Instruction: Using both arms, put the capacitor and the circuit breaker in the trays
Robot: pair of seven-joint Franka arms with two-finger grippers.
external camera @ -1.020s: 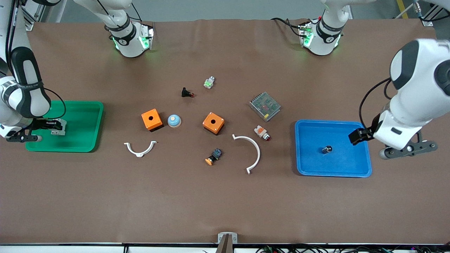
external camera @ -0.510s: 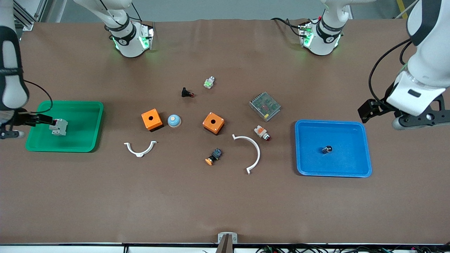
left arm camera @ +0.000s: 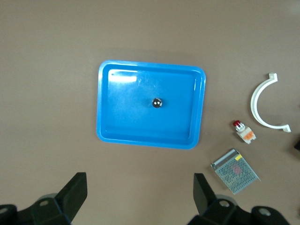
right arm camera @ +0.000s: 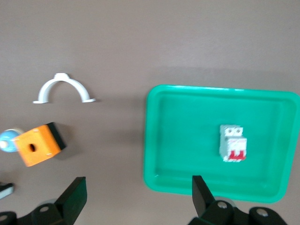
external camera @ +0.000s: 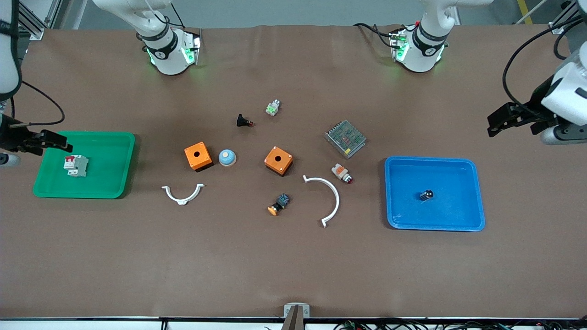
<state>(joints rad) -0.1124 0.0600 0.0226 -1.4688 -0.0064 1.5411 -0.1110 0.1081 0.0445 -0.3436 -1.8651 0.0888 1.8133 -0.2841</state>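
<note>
Both grippers are hanging released: left gripper [left arm camera: 140, 197] up at frame right above the blue tray [external camera: 463, 220] holding the capacitor [external camera: 425, 195], right gripper [right arm camera: 136, 199] at left edge beside the green tray [external camera: 114, 183] holding the breaker [external camera: 76, 165].

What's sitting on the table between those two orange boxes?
A small blue dome, close beside the orange box nearer the right arm's end. The stretch from it to the other orange box is bare, as the front view shows.
</note>
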